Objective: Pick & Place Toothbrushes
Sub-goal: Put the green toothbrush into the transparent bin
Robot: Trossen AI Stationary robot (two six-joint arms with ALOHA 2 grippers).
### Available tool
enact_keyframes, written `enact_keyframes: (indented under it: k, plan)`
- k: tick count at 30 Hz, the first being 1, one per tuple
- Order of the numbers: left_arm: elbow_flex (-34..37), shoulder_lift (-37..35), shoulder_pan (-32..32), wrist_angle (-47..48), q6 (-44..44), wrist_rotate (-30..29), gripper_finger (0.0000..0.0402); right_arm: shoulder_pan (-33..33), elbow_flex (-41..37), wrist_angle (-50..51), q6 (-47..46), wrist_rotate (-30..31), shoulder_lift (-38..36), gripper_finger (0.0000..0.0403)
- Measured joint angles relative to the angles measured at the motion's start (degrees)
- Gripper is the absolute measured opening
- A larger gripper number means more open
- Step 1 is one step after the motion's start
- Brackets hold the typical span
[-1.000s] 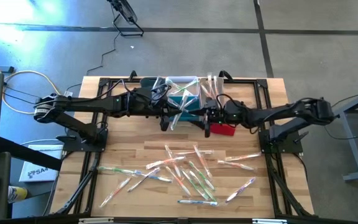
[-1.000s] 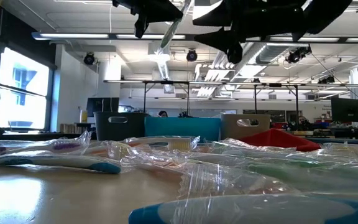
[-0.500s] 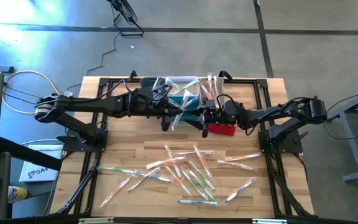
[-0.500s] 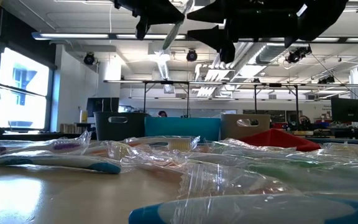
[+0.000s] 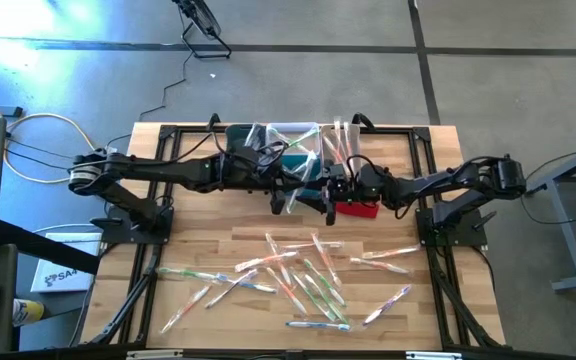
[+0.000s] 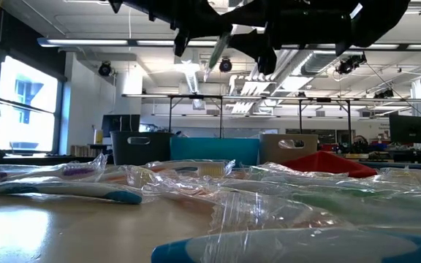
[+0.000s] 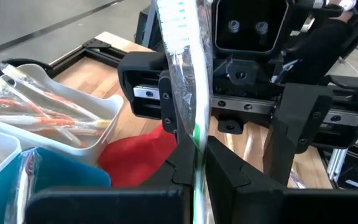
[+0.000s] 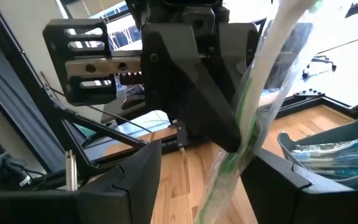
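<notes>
Wooden table [image 5: 218, 250] carried scattered wrapped toothbrushes [image 5: 303, 275]; bins at far edge; left gripper [image 5: 286, 195] pinched green-handled toothbrush [image 7: 188, 93] mid-air; right gripper [image 5: 330, 192] faced it, fingers spread; handover step likely; next, right must close on wrapper.

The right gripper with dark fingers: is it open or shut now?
Open. The right gripper has its fingers spread on either side of the wrapped green toothbrush, which the shut left gripper holds.

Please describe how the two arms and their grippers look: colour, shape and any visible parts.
Both arms are black, slim and jointed. The left gripper is a boxy black block with a silver rail with screws. The right gripper has the same rail and angular black fingers.
</notes>
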State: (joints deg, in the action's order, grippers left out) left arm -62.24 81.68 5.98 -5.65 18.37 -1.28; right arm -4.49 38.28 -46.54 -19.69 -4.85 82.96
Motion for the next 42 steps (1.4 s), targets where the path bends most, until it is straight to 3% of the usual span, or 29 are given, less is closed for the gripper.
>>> enact_keyframes:
  k: [10, 28, 37, 42]
  plan:
    - [0.0, 0.0, 0.0, -1.5, 0.0, -0.1, 0.0012, 0.0, 0.0, 1.3, 0.4, 0.2, 0.0, 0.0183]
    - [-0.1, 0.0, 0.0, -1.5, -0.1, 0.2, 0.0012, -0.1, 0.0, 1.5, 0.4, 0.8, 0.0, 0.0027]
    - [-0.1, 0.0, 0.0, -0.9, -0.1, 0.0, 0.0014, 0.0, 0.0, 1.8, 0.4, 1.5, 0.0, 0.002]
    - [-0.1, 0.0, 0.0, -0.6, -0.1, -0.2, 0.0035, 0.0, 0.0, 2.6, 0.4, 2.0, 0.0, 0.0017]
